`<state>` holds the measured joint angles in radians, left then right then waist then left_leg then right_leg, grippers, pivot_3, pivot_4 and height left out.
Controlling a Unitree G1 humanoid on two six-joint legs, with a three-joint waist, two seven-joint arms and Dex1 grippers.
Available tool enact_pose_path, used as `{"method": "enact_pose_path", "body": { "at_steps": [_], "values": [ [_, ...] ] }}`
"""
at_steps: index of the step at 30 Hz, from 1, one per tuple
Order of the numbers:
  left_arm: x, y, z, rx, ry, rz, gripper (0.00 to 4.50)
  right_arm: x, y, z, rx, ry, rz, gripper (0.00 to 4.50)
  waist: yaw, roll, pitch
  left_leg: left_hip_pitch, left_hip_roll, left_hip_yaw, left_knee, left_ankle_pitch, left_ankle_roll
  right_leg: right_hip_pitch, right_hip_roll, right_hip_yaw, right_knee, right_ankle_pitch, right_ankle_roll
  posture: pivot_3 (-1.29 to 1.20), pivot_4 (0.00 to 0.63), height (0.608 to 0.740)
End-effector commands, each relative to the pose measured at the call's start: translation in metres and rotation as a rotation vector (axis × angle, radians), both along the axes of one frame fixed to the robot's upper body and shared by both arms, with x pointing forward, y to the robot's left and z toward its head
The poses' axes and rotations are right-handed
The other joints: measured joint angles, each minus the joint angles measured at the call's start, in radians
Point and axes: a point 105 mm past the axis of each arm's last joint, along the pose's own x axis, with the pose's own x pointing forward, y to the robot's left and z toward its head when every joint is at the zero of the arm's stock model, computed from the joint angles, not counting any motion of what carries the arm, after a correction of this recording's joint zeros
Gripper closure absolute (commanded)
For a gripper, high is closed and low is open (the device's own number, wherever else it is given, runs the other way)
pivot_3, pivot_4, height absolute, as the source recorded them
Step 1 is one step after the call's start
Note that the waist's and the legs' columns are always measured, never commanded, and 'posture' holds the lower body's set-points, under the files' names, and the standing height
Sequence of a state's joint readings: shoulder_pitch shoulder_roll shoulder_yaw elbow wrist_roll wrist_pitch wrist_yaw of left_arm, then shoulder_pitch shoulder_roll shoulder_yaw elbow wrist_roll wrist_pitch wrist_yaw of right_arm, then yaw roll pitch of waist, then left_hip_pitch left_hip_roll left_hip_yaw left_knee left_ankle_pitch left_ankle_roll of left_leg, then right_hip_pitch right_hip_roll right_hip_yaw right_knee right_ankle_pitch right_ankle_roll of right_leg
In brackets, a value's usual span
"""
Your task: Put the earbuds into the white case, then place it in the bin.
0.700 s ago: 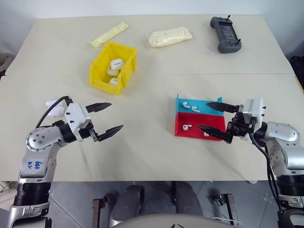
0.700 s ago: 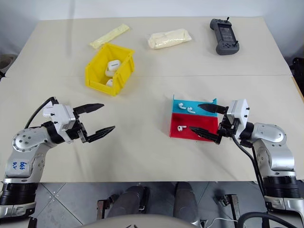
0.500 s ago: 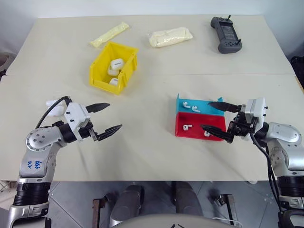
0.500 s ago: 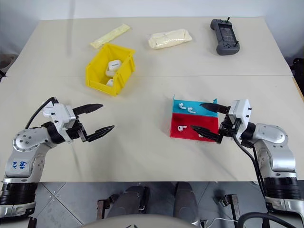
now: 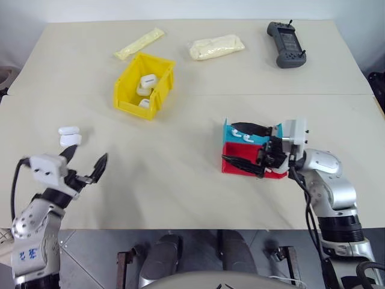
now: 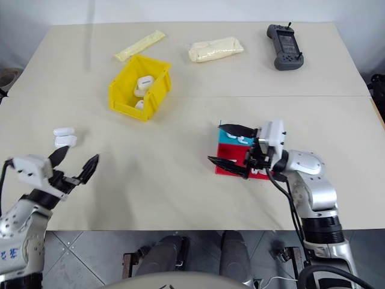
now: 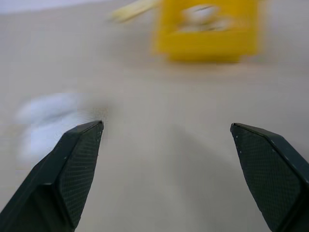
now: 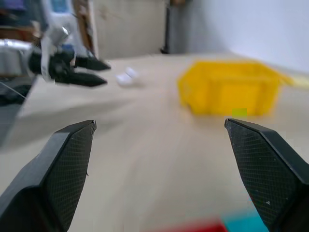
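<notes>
Left eye view: white case [image 5: 70,135] lies just beyond left gripper's [image 5: 85,165] spread jaws.

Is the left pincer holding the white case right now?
No. The left pincer is open and empty, while the white case lies open on the table just beyond it.

Robot lab: bare worktable [image 5: 192,198] (handheld controller [image 5: 286,43] on it).

Head eyes look down over the bench [image 5: 192,180]; each wrist camera sights low along its end effector, both catching the bin [image 8: 227,89] ahead.
</notes>
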<state>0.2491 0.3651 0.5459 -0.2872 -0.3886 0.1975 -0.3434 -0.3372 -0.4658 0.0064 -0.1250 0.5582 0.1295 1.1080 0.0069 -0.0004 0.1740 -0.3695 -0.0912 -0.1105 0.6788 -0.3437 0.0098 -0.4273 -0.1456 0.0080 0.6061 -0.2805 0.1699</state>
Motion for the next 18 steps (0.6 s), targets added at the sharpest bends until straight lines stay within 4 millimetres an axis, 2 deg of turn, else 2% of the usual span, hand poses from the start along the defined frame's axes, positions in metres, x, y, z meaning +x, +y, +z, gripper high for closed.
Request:
{"method": "enact_pose_path", "body": {
  "at_steps": [1, 5, 10, 13, 16, 18],
  "values": [
    [-0.025, 0.024, 0.006, -0.024, -0.015, 0.187, 0.01, -0.006, 0.01, 0.01, 0.013, -0.056, 0.033, 0.0, 0.004, 0.0, 0.0, 0.0, 0.0, 0.0, 0.0, 0.0, 0.0, 0.0, 0.0, 0.0, 0.0, 0.0, 0.0, 0.0, 0.15, 0.74],
    [-0.039, 0.033, 0.002, -0.064, 0.005, 0.263, 0.01, -0.005, 0.013, 0.009, 0.01, -0.048, 0.048, 0.0, 0.019, -0.001, 0.0, 0.0, 0.0, 0.0, 0.001, 0.0, 0.0, 0.0, 0.0, 0.0, -0.001, 0.0, 0.0, 0.0, 0.15, 0.74],
    [-0.03, 0.036, 0.006, -0.097, 0.049, 0.217, 0.01, -0.005, 0.008, 0.009, -0.011, -0.037, 0.044, 0.0, 0.018, -0.001, 0.0, 0.0, 0.0, 0.0, 0.001, 0.0, 0.0, 0.001, 0.0, 0.0, -0.001, 0.0, 0.0, 0.0, 0.15, 0.74],
    [-0.015, 0.044, 0.017, -0.061, 0.091, 0.193, 0.01, -0.005, 0.003, 0.008, -0.026, -0.031, 0.029, 0.0, 0.017, -0.001, 0.0, 0.0, 0.0, -0.001, 0.001, -0.001, 0.0, 0.0, 0.0, -0.001, 0.0, -0.001, -0.001, 0.0, 0.15, 0.74],
    [0.02, 0.049, 0.034, -0.09, 0.188, 0.137, 0.01, -0.005, -0.001, 0.005, -0.058, -0.022, 0.012, 0.0, 0.019, -0.001, 0.0, 0.0, 0.0, -0.001, 0.001, -0.001, 0.0, 0.0, 0.0, -0.001, 0.001, -0.001, -0.001, 0.0, 0.15, 0.74],
    [0.035, 0.051, 0.044, -0.071, 0.27, 0.124, 0.01, -0.006, -0.001, 0.005, -0.068, -0.022, 0.01, 0.0, 0.017, -0.002, 0.0, 0.0, 0.0, -0.003, 0.001, 0.0, -0.001, 0.0, 0.001, -0.002, 0.002, -0.001, -0.002, 0.0, 0.15, 0.74]
  ]
}}
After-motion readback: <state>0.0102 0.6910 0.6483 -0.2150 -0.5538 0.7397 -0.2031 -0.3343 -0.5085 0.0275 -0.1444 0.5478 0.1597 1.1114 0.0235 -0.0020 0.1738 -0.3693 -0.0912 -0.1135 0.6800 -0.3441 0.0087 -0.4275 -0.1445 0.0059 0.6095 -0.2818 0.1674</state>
